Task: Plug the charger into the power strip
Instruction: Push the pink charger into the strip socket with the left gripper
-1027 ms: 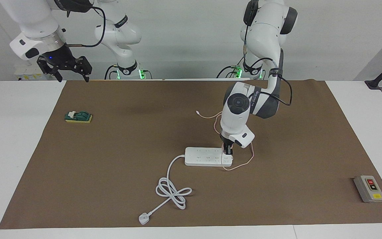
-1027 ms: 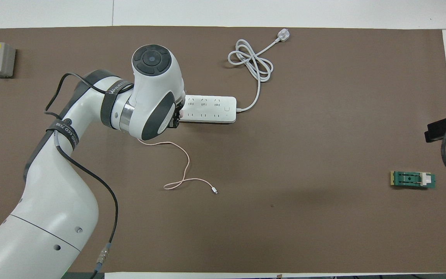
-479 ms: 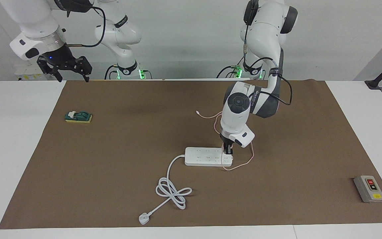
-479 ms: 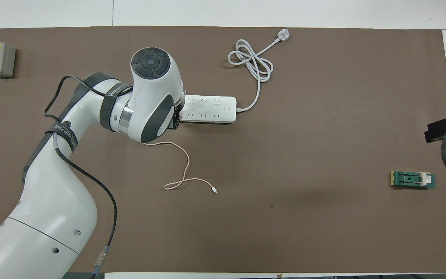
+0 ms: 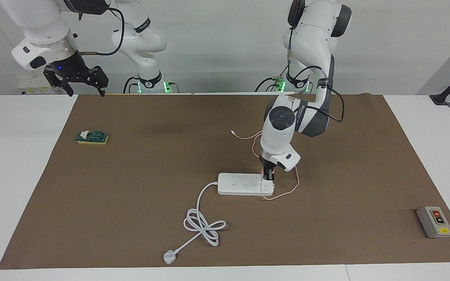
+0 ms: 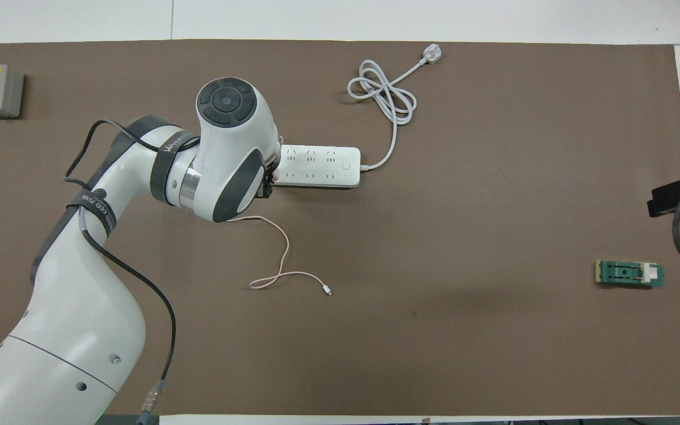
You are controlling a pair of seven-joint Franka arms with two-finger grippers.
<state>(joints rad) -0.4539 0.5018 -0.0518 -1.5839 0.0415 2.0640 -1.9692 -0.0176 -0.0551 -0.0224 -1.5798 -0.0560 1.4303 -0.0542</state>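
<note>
Facing view only: left gripper (image 5: 268,176) fingers clenched on small pale-pink cube charger (image 5: 268,182).
Charger: directly beneath fingers, on long white power strip (image 5: 240,184), frame centre.
Right gripper (image 5: 79,81): released, upper left.

We see a white table (image 5: 18,164) with a big brown mat (image 5: 139,187) on top. We see a plain white wall (image 5: 217,43) at the back.

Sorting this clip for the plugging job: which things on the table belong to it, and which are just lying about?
Part of the job:
- charger, at the power strip's end, held by the shut left gripper
- its pink cable
- power strip

Lying about:
- grey button box
- green and yellow block
- right gripper, open, waiting over the table edge
</note>
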